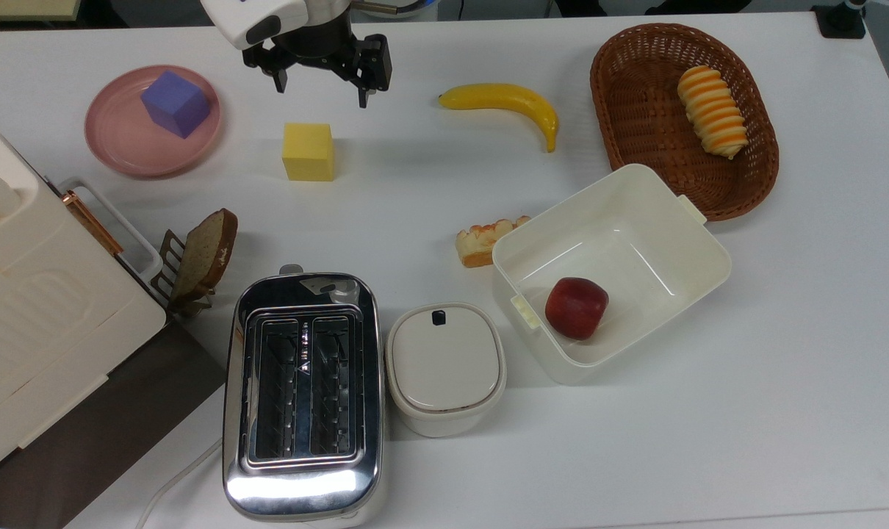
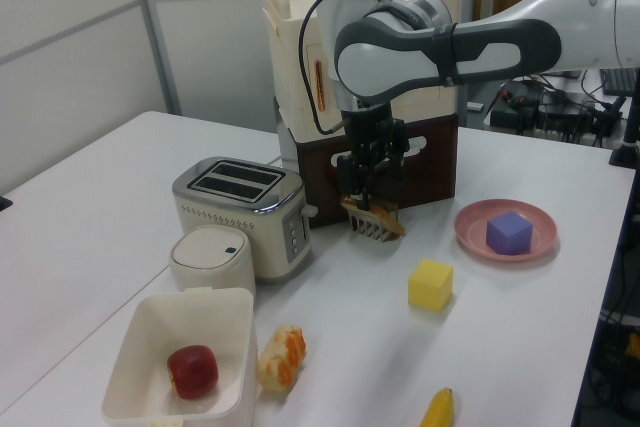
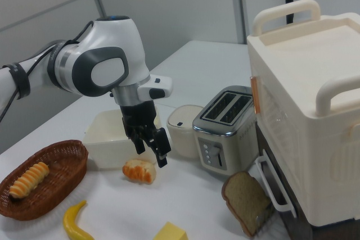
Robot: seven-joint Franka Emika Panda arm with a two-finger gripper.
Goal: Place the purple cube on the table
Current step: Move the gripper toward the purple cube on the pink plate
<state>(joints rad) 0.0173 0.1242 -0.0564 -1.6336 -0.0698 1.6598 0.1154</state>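
Purple cube on pink plate

We see a pale gray wall with thin lines on it, and another desk covered in dark cables.

2 cubes (1 purple, 1 yellow), 1 banana.
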